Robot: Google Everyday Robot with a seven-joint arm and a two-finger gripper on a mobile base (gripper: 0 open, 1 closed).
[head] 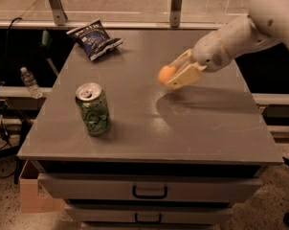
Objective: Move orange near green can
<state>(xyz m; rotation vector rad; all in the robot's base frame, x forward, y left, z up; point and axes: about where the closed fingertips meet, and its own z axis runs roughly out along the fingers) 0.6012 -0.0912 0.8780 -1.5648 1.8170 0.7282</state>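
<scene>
Gripping the orange [165,74] between its two pale fingers [183,79], the gripper [173,74] hangs over the middle of the grey table [206,128], on a white arm that comes in from 2 o'clock. The jaws are clamped on the fruit, which sits at their very tips and pokes out toward 9 o'clock, so the hold looks shallow. A shadow on the tabletop at 6 o'clock of it suggests the fruit is lifted clear, though how high is hard to judge from this angle. The orange should handle as a light, firm, round thing with smooth skin. It will take a moderate squeeze unharmed, but it can slip from flat pads and will roll once set down, so the best hold is across its widest part, with a low, gentle release. The green can [93,110] stands upright near the table's front left, at about 8 o'clock from the orange and well apart from it. A dark blue chip bag [94,38] lies toward the far left corner, at 12 o'clock of the can.
</scene>
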